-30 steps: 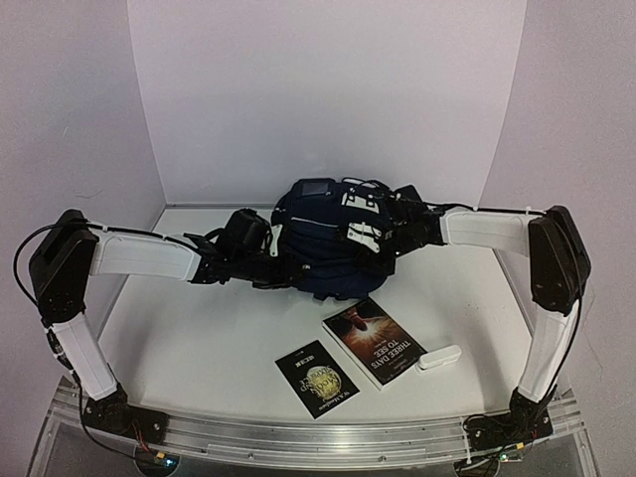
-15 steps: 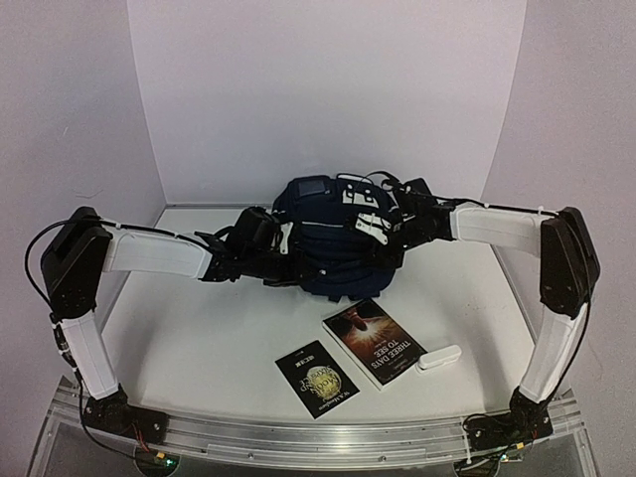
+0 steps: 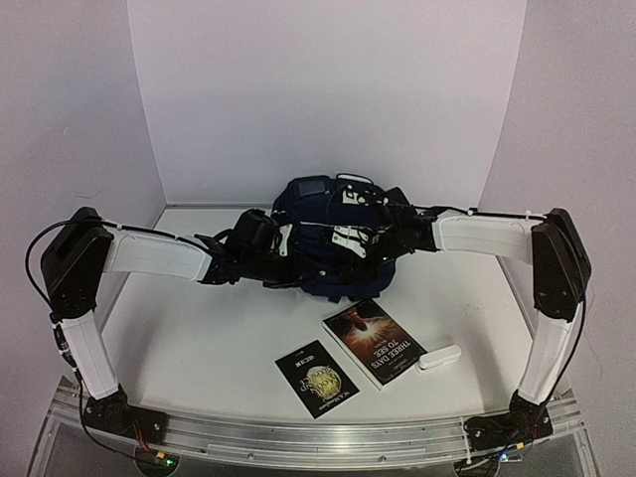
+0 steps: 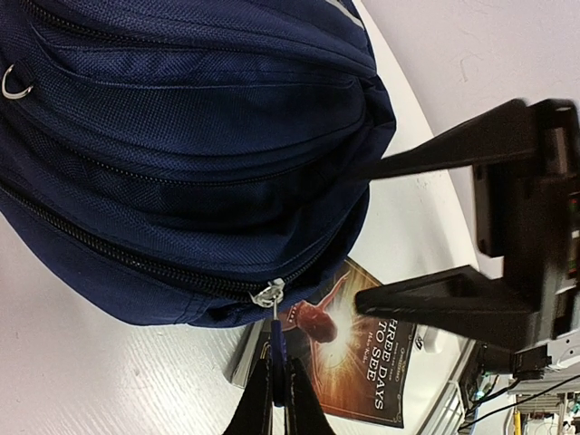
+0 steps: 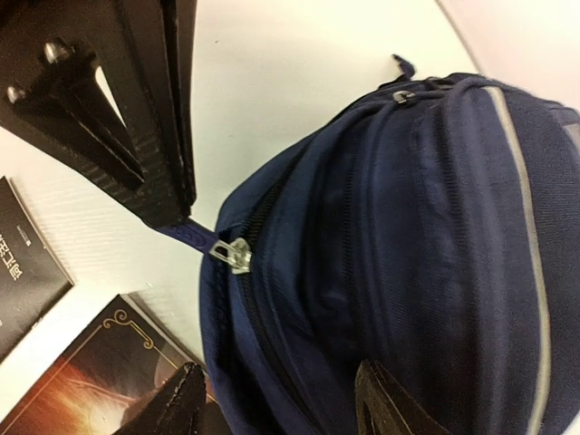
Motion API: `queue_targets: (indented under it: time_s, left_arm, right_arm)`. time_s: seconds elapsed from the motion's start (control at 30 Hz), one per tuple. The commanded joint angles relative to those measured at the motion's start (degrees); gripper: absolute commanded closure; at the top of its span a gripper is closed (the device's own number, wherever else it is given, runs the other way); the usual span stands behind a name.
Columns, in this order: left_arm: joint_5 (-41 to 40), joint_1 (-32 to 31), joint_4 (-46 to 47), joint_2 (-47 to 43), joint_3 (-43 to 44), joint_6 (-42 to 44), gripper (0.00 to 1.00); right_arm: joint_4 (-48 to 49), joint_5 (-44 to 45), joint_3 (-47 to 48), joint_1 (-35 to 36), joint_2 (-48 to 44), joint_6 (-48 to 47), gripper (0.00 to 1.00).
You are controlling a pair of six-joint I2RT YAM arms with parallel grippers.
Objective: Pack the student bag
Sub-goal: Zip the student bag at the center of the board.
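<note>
The student bag [image 3: 333,234], a dark navy backpack, lies at the back middle of the table. My left gripper [image 4: 279,399] is shut on the blue zipper pull [image 4: 276,349], which hangs from the silver slider [image 4: 268,293] at the bag's near edge. In the top view the left gripper [image 3: 294,276] sits at the bag's front left. My right gripper [image 5: 281,412] is open, with one finger on each side of the bag's rounded edge [image 5: 381,272], close to the fabric. From above, the right gripper [image 3: 370,246] is over the bag's right front.
A book titled "Three Days to See" [image 3: 373,340] lies just in front of the bag. A small black booklet [image 3: 316,378] lies nearer the front edge, and a white oblong object [image 3: 438,358] lies to the book's right. White walls close in the table on three sides.
The right gripper has opened and moved left over the bag's front. The left arm pushed in toward the bag and still grips the zipper pull.
</note>
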Motion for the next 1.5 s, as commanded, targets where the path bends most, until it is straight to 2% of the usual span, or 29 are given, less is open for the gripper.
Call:
queue_targets:
  time_s: [0.0,0.43,0.77,0.97,1.47]
  left_arm:
    - [3.7,-0.3,4.9,-0.6,-0.8,-1.1,1.00]
    - [5.6,-0.1,7.3,1.4,-0.9,-3.2,1.00]
    - [6.2,0.2,7.5,3.1,-0.2,-3.9,1.00]
    - [8.1,0.5,7.8,5.1,1.1,-4.7,0.99]
    - [9.9,0.6,10.2,7.0,1.7,-5.2,0.88]
  right_arm:
    - [0.9,-2.5,1.4,1.6,2.2,1.2,0.43]
    - [6.6,0.3,3.3,4.0,6.5,6.2,0.40]
    - [7.2,0.1,4.3,4.3,7.9,7.0,0.67]
    - [7.2,-0.6,4.1,4.4,7.6,6.9,0.77]
    - [7.1,-1.6,3.3,4.8,7.0,7.4,0.79]
